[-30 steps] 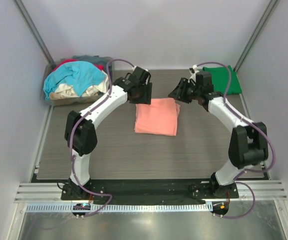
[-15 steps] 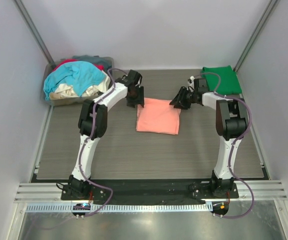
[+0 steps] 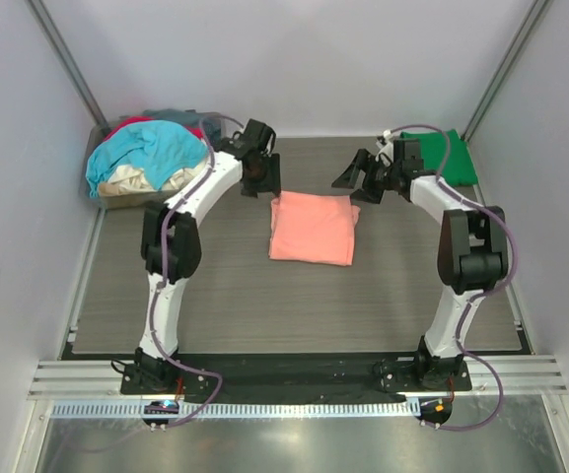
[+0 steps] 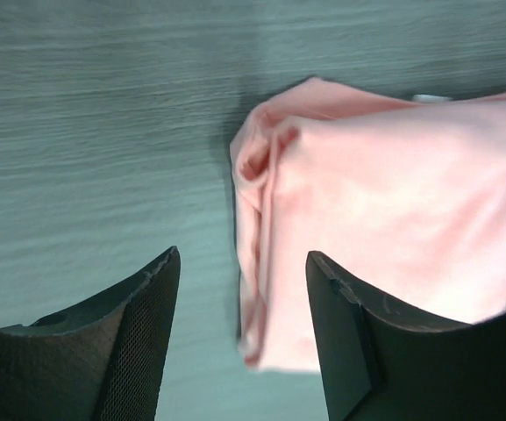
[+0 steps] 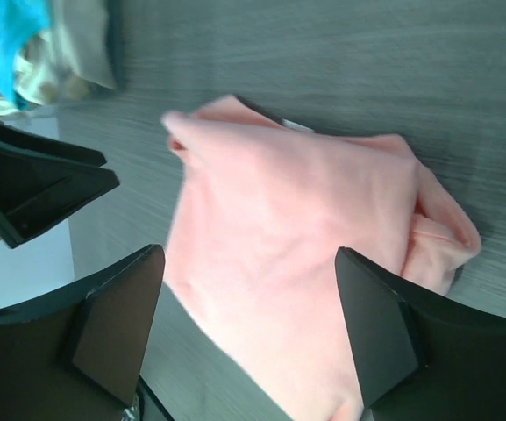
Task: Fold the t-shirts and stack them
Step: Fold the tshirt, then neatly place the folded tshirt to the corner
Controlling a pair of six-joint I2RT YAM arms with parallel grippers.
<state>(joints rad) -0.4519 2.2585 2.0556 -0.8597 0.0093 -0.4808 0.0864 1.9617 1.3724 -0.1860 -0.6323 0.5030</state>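
A folded salmon-pink t-shirt [image 3: 312,229] lies flat in the middle of the table. My left gripper [image 3: 261,181] hovers just off its far left corner, open and holding nothing. In the left wrist view the shirt's [image 4: 393,219] folded edge lies under the gap of the gripper [image 4: 242,254]. My right gripper [image 3: 349,181] hangs open over the far right corner; its wrist view shows the gripper [image 5: 248,254] above the pink cloth [image 5: 296,219] with nothing held. A folded dark green t-shirt [image 3: 440,156] lies at the back right. Turquoise [image 3: 146,148], cream and red t-shirts are heaped at the back left.
The heaped shirts sit in a grey tub [image 3: 102,197] in the back left corner, against the white wall. Metal rails run along the table's near edge behind the arm bases. The left gripper's body [image 5: 33,184] shows at the left of the right wrist view.
The right gripper has opened wide and let go of the pink shirt's far edge. Both grippers have drawn back slightly toward the far side. The shirt lies still.
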